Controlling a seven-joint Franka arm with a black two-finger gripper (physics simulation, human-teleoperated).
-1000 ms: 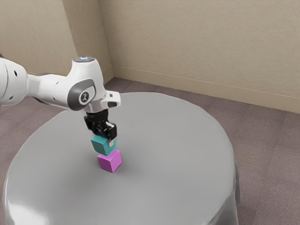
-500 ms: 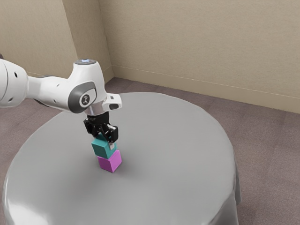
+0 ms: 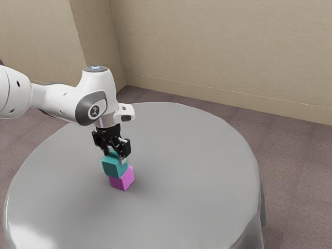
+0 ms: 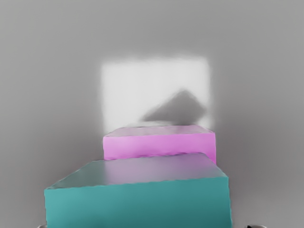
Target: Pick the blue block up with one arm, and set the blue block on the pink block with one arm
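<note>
The blue block [image 3: 114, 166], teal in colour, rests on the pink block [image 3: 123, 179] near the middle of the round grey table [image 3: 197, 171]. It sits slightly off toward the exterior view's left. My gripper [image 3: 115, 154] comes straight down onto the blue block, its black fingers open about the block's upper sides, with a gap beside it. In the wrist view the blue block [image 4: 137, 197] lies just under my hand, with the pink block [image 4: 159, 145] showing beyond and below it.
The grey table top stretches wide around the stack, with open surface toward the exterior view's right and front. A beige wall and a brown carpet lie beyond the table's edge.
My hand has come down with the blue block. The block hung above the pink block a second ago and now sits on it.
</note>
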